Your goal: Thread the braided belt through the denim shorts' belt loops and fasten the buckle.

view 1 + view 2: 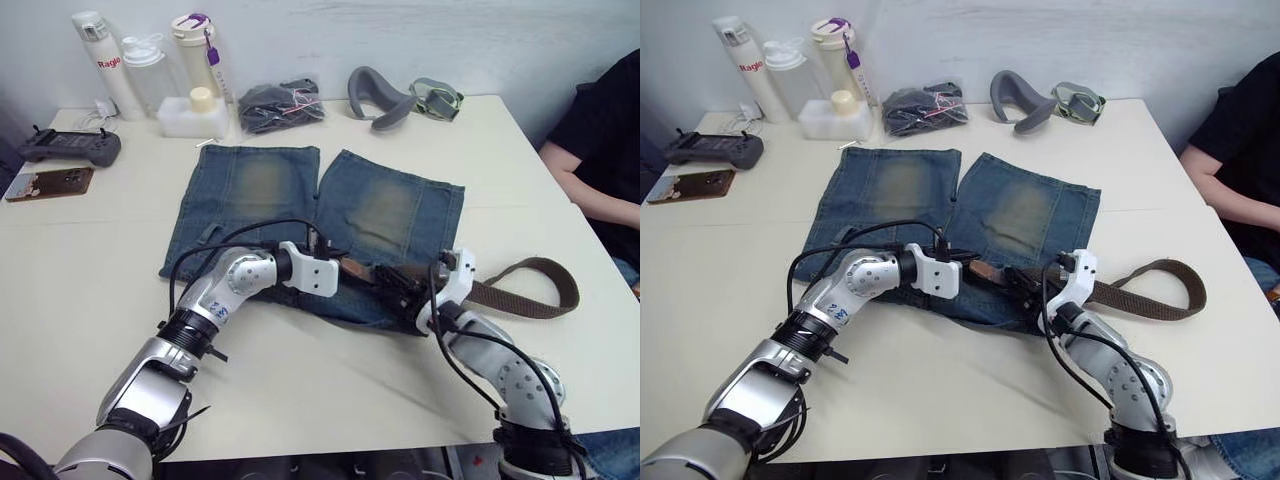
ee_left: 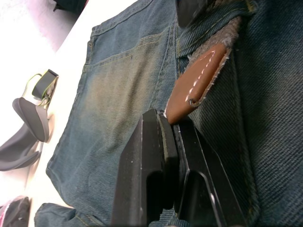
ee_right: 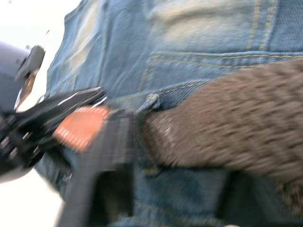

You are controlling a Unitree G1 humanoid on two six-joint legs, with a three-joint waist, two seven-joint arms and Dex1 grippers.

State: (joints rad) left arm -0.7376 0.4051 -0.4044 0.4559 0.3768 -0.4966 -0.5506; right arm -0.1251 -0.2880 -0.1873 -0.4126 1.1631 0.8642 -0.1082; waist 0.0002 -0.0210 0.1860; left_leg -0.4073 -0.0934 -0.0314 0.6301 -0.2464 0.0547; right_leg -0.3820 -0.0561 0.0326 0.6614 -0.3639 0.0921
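The denim shorts point(image 1: 262, 196) lie flat on the white table, waistband toward me. The braided belt point(image 1: 520, 300) runs along the waistband from the right and curls into a loop on the table beyond the shorts. Its tan tip point(image 2: 196, 87) lies on the denim with its end pinched by my left gripper point(image 2: 166, 122), which is shut on it at mid-waistband point(image 1: 335, 268). My right gripper point(image 1: 400, 288) sits on the belt just right of that, next to a belt loop point(image 3: 151, 101) where the braid point(image 3: 227, 127) enters. The buckle is hidden.
Bottles point(image 1: 103, 62) and a plastic box point(image 1: 190, 115) line the far left edge. A dark bundle in a bag point(image 1: 278, 103), a grey strap point(image 1: 378, 95) and goggles point(image 1: 437, 97) sit behind the shorts. A controller point(image 1: 68, 147) and phone point(image 1: 50, 184) lie left. A person point(image 1: 600, 150) sits right.
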